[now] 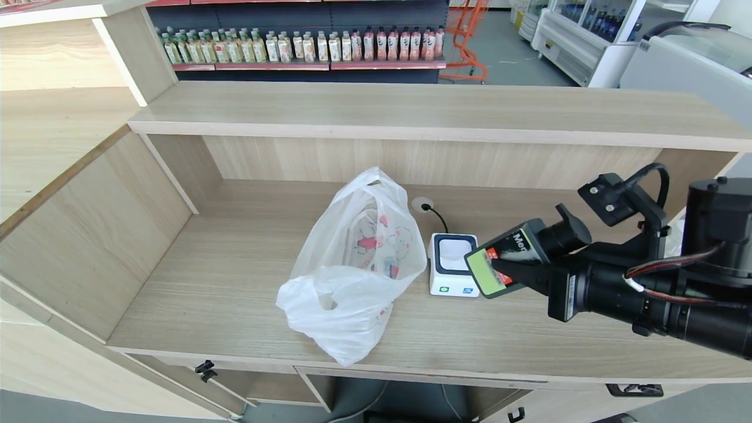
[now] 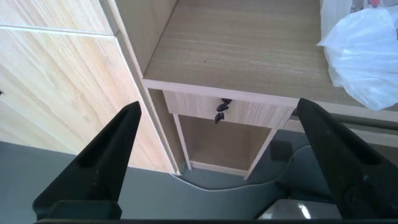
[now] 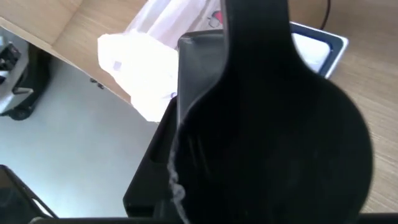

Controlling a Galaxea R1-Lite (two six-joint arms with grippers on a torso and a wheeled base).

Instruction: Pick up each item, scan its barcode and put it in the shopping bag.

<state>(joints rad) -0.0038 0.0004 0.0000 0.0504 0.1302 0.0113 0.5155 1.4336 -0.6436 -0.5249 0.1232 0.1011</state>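
My right fingers (image 1: 529, 277) pinch the small box (image 1: 511, 249) by its sides beside the scanner (image 1: 452, 264); it looks light and stiff.

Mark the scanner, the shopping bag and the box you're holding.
scanner (image 1: 449, 254), head view, on its glass window.
shopping bag (image 1: 358, 258), head view, on the middle of its side.
box (image 1: 483, 271), head view, on its green end face.
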